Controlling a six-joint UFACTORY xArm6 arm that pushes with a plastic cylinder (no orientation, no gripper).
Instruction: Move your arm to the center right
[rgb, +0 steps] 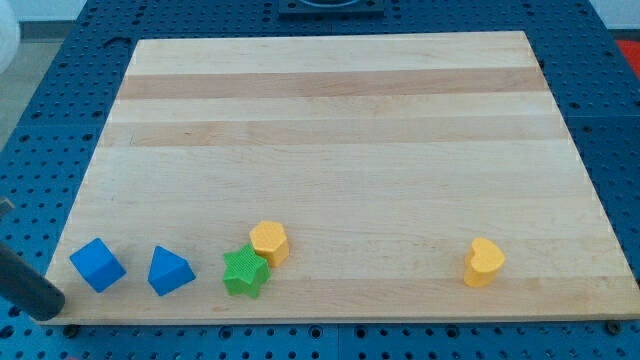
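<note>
My tip (47, 312) is the lower end of a dark rod at the view's bottom left, over the bottom left corner of the wooden board (330, 120). A blue cube (97, 265) lies just to the tip's right. Further right sit a blue triangular block (170, 271), a green star block (245, 272) and a yellow hexagonal block (269, 242) that touches the star. A yellow heart block (484, 262) lies alone at the view's bottom right. The tip touches no block.
The board rests on a blue perforated table (50, 110). A dark mount (330, 8) shows at the view's top edge.
</note>
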